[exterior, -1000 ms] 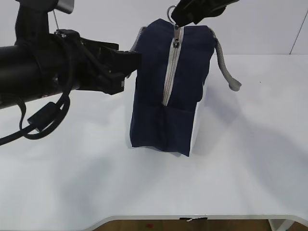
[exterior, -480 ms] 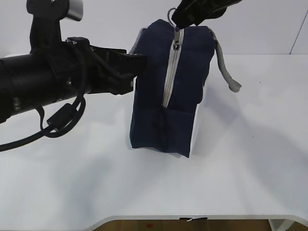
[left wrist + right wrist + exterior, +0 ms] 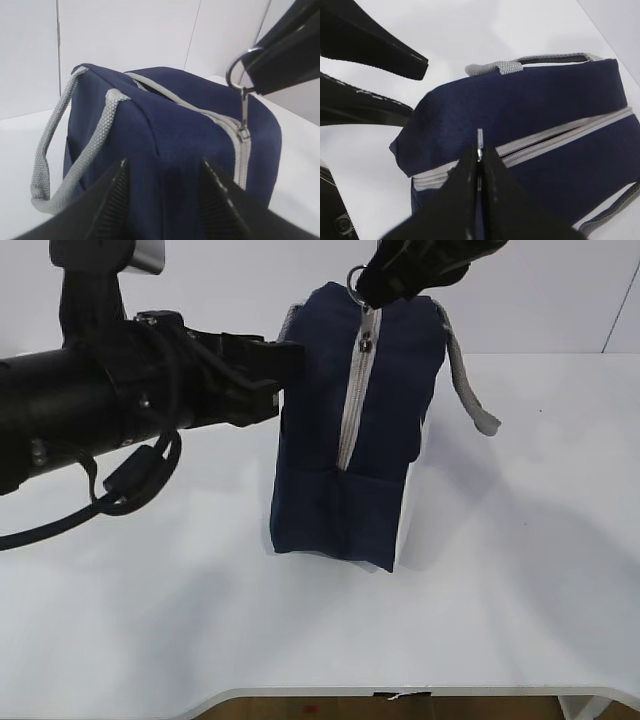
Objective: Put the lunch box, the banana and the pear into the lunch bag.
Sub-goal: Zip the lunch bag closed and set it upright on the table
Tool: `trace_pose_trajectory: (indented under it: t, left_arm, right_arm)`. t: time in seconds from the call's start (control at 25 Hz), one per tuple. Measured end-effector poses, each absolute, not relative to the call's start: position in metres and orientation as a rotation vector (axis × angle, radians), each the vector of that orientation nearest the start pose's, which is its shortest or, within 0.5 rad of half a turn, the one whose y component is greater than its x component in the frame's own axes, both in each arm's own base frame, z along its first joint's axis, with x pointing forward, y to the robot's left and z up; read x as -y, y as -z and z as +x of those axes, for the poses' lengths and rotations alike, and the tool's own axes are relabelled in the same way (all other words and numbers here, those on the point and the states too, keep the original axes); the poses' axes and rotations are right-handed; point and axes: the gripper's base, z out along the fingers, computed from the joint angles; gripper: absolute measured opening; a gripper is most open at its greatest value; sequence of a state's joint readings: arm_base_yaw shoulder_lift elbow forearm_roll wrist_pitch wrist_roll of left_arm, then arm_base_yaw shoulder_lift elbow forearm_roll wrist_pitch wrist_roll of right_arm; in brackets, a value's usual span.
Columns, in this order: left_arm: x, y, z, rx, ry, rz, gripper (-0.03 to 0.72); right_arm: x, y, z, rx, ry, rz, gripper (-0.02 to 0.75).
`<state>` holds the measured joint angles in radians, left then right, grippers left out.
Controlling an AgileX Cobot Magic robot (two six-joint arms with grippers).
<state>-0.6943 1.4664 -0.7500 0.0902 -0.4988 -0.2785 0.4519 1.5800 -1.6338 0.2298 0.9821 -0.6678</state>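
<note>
Lunch bag (image 3: 350, 430) stands upright mid-table (image 3: 520, 570), navy, zipper (image 3: 352, 410) running down the near end face, grey and open along the bag's top, behind the slider. White side panel (image 3: 415, 490) on the bag's right. One grey strap (image 3: 465, 370) droops off the bag's right side, another loops at the far left in the left wrist view. Nothing else on the table near the bag.

Right gripper (image 3: 372, 288) sits above the bag's top, near end, fingers pressed together & pinching the silver ring pull (image 3: 239, 70); right wrist view shows the tips closed on the pull tab right over the zipper line. Pull hangs straight from ring to slider at the bag's top corner.

Left gripper (image 3: 285, 365) comes in from the bag's left, level w/ its upper part, jaws apart, straddling the bag's corner; left wrist view has a finger (image 3: 107, 205) each side of the navy fabric. Can't tell whether the pads actually touch the fabric.
</note>
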Motion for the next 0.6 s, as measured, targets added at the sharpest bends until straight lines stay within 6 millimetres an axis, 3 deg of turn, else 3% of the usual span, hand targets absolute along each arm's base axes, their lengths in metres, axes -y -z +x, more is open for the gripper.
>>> trace_pose_trajectory:
  t: [0.6]
  left_arm:
    - [0.214, -0.252, 0.249, -1.75, 0.751, 0.421, 0.323]
  right_arm:
    - [-0.167, -0.396, 0.304, -2.058, -0.193, -1.211, 0.006]
